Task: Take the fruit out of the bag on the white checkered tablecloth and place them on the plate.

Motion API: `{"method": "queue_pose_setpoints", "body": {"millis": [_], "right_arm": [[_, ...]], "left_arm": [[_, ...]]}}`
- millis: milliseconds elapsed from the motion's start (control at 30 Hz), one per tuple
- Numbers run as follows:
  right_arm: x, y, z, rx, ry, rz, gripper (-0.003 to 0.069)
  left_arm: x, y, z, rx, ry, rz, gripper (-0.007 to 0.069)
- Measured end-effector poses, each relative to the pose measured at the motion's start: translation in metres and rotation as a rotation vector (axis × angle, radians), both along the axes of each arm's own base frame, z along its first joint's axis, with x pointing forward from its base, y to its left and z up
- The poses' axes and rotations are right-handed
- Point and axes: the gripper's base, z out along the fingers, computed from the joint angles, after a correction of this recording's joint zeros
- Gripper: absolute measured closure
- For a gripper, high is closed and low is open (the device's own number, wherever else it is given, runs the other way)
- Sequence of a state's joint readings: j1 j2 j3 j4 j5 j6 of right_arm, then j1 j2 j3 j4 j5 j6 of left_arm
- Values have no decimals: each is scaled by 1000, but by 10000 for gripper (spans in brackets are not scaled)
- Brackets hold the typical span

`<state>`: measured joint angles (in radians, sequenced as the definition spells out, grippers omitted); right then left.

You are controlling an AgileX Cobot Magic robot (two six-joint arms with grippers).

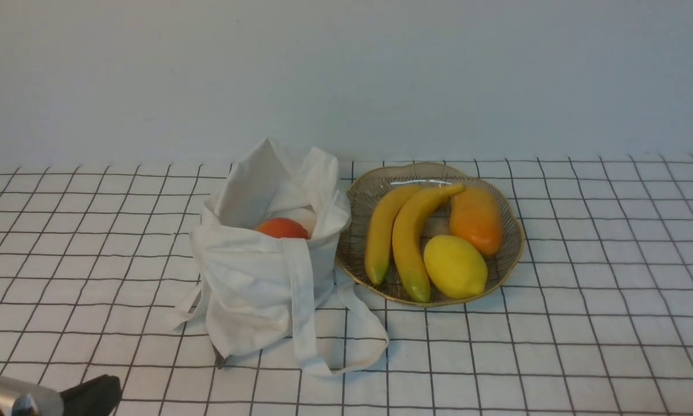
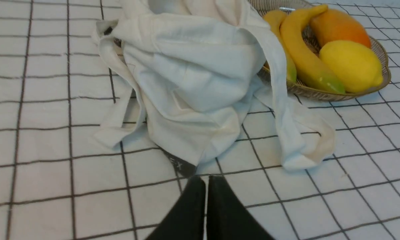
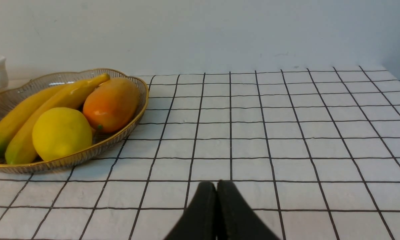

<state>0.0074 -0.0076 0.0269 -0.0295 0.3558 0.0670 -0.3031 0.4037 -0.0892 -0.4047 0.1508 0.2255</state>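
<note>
The off-white cloth bag (image 1: 259, 277) stands open on the white checkered tablecloth (image 1: 583, 323), with its straps trailing forward. A round red-orange fruit (image 1: 282, 229) shows inside its mouth. The ribbed gold-rimmed plate (image 1: 421, 166) lies just right of the bag and holds two yellow bananas (image 1: 407, 242), an orange mango-like fruit (image 1: 476, 219) and a lemon (image 1: 455, 266). My left gripper (image 2: 206, 178) is shut and empty, just in front of the bag (image 2: 193, 76); it also shows in the front view (image 1: 112, 387). My right gripper (image 3: 216, 183) is shut and empty, above bare cloth right of the plate (image 3: 119, 136).
A plain white wall stands close behind the bag and plate. The cloth's far right edge shows in the right wrist view (image 3: 386, 68). A bag strap loop (image 1: 346, 346) lies on the cloth in front of the plate.
</note>
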Motion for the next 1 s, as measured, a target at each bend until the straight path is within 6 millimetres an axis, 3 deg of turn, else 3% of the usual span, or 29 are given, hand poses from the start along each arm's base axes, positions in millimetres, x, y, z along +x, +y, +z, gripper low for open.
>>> {"method": "queue_pose_setpoints", "body": {"millis": [367, 633, 1000], "right_arm": [[0, 0, 0, 0, 0, 0, 674], [0, 0, 0, 0, 0, 0, 674], [0, 0, 0, 0, 0, 0, 674]], "left_arm": [[-25, 29, -20, 135, -193, 266, 631], [-31, 30, -31, 164, -98, 268, 631], [-31, 28, -31, 163, -98, 232, 631]]}}
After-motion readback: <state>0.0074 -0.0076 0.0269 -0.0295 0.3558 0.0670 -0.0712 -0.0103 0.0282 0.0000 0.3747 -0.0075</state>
